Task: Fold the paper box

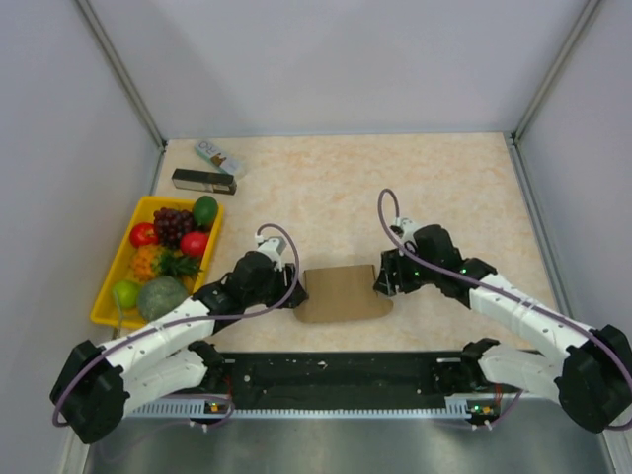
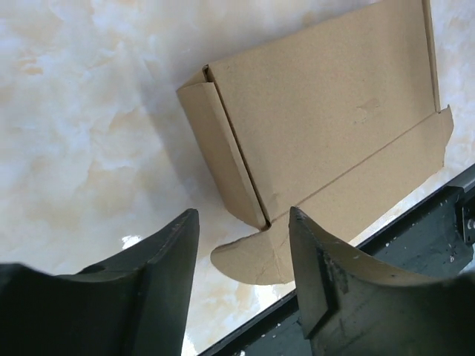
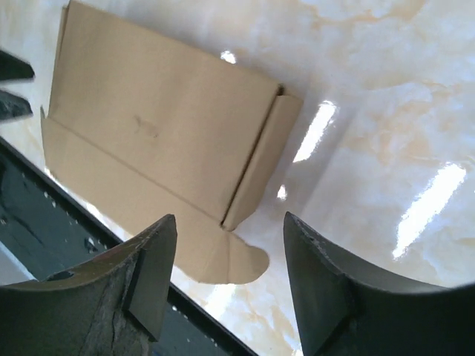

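Top external view shows the paper box [image 1: 341, 291] lying on the worktop [image 1: 444, 188] between the two tools. The left tool [image 1: 295, 289] is spread wide and holds nothing; the box sits just in front of it. The right tool [image 1: 381, 280] is spread too, with nothing in it. The box looks mostly folded. One long flap with round corners lies flat and, I think, needs tucking in.

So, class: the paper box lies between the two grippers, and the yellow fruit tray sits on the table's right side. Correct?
No: the yellow fruit tray sits on the left side, as the top view shows. The paper box does lie between left gripper and right gripper.
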Motion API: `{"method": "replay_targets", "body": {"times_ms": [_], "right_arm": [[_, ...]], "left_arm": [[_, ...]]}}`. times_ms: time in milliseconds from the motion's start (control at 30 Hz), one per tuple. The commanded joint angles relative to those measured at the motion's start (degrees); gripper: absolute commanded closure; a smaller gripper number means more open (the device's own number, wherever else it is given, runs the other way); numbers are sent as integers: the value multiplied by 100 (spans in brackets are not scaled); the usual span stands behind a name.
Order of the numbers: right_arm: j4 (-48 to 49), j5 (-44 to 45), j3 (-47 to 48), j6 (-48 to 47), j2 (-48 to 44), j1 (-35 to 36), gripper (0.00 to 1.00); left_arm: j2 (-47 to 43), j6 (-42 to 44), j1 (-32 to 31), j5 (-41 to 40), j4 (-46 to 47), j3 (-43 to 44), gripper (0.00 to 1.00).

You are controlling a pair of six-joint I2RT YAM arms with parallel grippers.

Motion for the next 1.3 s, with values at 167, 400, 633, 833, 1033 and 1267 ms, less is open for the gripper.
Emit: {"method": "replay_targets", "body": {"times_ms": [167,400,633,833,1033,1267], "right_arm": [[-999,2470,1133,-1620,-205,2699,37],[-921,5241,1432,-2639,919,5302,35],[-227,6525,1274,-3219,2194,6121,39],[414,7168,1125,-3554,2801,6359,43],[854,7378,852,-3660,3056,6429,48],[1092,7651,808,-3800,3092,6490,66]], "left_arm": [[-1387,316,186,-1225,-1143,546,39],[-2495,105,344,-1859,-1575,309,37],[-3040,-176,388,-1578,-1487,-42,37],[-3234,-264,397,-1384,-1355,-245,37],[-3322,-247,397,-1305,-1320,-219,37],[-3375,-150,397,-1288,-1320,-183,37]]}}
